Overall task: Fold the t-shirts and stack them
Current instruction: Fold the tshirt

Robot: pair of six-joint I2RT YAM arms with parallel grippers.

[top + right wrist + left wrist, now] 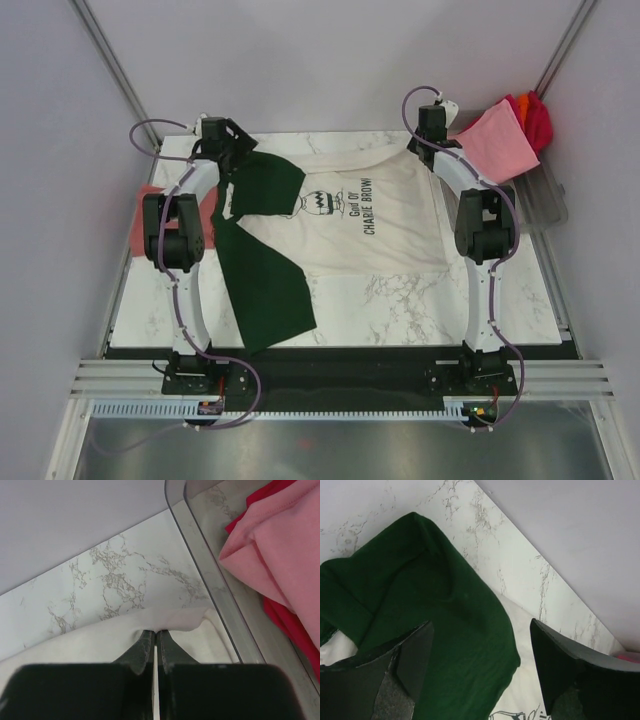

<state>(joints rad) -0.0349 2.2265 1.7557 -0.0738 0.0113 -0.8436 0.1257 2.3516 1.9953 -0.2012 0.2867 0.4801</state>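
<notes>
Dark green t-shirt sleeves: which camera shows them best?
Top external. It shows nearly all of the dark green sleeves, one lying partly over the cream-white t-shirt's body on the left arm's side. The left wrist view shows only a rumpled part below the open left gripper; the right wrist view shows none of them.

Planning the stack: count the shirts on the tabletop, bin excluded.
2: cream shirt with green sleeves mid-table; brick-red shirt at left edge; others may hide underneath.
</notes>
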